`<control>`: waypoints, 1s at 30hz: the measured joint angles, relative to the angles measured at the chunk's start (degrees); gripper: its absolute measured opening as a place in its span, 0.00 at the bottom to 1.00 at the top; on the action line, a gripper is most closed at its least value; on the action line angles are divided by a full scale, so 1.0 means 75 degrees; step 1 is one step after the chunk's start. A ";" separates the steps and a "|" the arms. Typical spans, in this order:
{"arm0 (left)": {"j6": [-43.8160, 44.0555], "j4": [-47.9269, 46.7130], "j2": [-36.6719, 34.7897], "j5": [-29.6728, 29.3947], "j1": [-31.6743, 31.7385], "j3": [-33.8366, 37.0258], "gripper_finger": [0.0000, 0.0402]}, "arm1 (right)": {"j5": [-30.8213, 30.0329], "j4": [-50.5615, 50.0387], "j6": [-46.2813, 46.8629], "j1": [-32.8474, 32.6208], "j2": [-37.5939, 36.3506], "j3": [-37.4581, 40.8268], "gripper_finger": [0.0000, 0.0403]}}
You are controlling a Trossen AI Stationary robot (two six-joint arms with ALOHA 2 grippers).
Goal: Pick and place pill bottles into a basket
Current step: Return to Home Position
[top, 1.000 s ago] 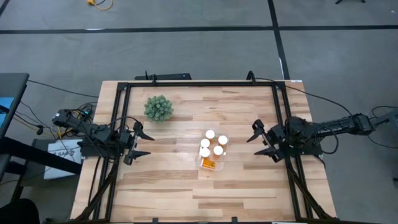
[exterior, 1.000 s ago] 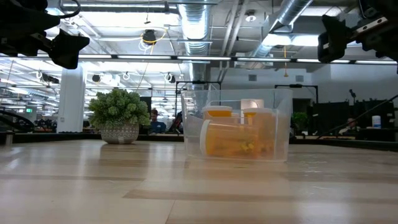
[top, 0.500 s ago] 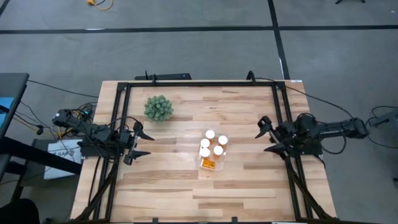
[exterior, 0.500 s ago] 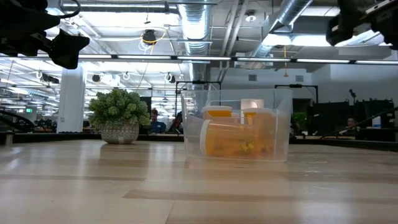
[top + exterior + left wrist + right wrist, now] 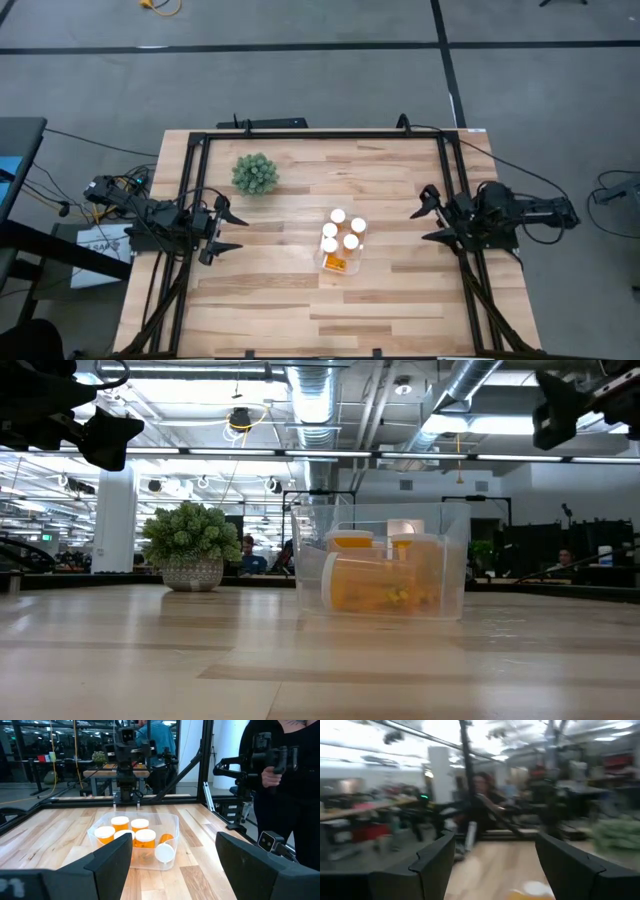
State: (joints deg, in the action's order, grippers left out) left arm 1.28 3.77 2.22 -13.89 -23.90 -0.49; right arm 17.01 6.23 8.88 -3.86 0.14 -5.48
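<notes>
The clear basket point(image 5: 340, 247) stands on the table, right of its middle. It holds several orange pill bottles point(image 5: 338, 215) with white caps, most upright and one lying on its side point(image 5: 165, 851). The basket also shows in the low view point(image 5: 382, 560) and the left wrist view point(image 5: 134, 842). My left gripper point(image 5: 232, 230) is open and empty at the table's left edge. My right gripper point(image 5: 430, 213) is open and empty at the table's right edge, raised above it.
A green spiky plant point(image 5: 255, 174) in a pot stands at the far left of the table. A black frame point(image 5: 320, 136) runs around the table. A person point(image 5: 287, 785) stands beyond the table's edge in the left wrist view.
My right gripper has drawn back toward the table's right edge, away from the basket, and has turned, staying open. My left gripper, the basket and the bottles have kept still.
</notes>
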 joint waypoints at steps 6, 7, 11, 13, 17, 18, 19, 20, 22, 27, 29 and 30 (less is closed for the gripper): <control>0.0002 0.0000 0.0000 -0.0003 0.0000 0.0000 0.69 | -0.1161 -0.0864 -0.0590 0.0000 -0.0003 -0.0392 0.67; 0.0000 0.0000 0.0003 0.0000 0.0003 0.0000 0.69 | -0.1102 -0.0756 -0.0579 0.0000 -0.0003 -0.0367 0.67; 0.0000 0.0000 0.0001 -0.0001 0.0002 0.0001 0.69 | -0.1068 -0.0472 -0.0503 -0.0109 0.0000 -0.0121 0.67; 0.0001 0.0000 0.0002 -0.0001 0.0000 0.0001 0.69 | -0.1071 0.0063 -0.0282 -0.0196 -0.0002 0.0043 0.67; 0.0002 0.0000 0.0000 -0.0003 0.0002 0.0002 0.69 | -0.1720 0.0379 -0.0180 -0.0337 -0.0001 0.0158 0.67; 0.0002 0.0000 0.0000 -0.0002 0.0001 0.0000 0.69 | -0.2102 0.0299 -0.0183 -0.0362 -0.0003 0.0158 0.67; 0.0001 0.0000 0.0001 -0.0002 0.0001 0.0000 0.69 | -0.2429 0.0208 -0.0186 -0.0388 -0.0003 0.0158 0.67; 0.0002 0.0000 0.0002 -0.0001 0.0002 0.0000 0.69 | -0.2650 0.0157 -0.0204 -0.0401 -0.0001 0.0166 0.67; 0.0000 0.0000 0.0000 -0.0002 0.0002 0.0002 0.69 | -0.2722 0.0190 -0.0318 -0.0436 -0.0001 0.0167 0.67; 0.0000 0.0000 0.0003 -0.0003 0.0003 0.0000 0.69 | -0.3105 0.0157 -0.0170 -0.0434 -0.0003 0.0390 0.67; 0.0001 0.0000 0.0003 -0.0002 0.0002 0.0002 0.69 | -0.3244 0.0131 -0.0060 -0.0434 0.0000 0.0594 0.67; 0.0001 0.0000 0.0001 0.0000 0.0001 0.0002 0.69 | -0.3260 0.0135 -0.0054 -0.0434 0.0000 0.0654 0.67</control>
State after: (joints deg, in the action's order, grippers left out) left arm 1.29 3.77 2.23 -13.89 -23.89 -0.48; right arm -7.44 7.24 8.47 -7.11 0.14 -0.58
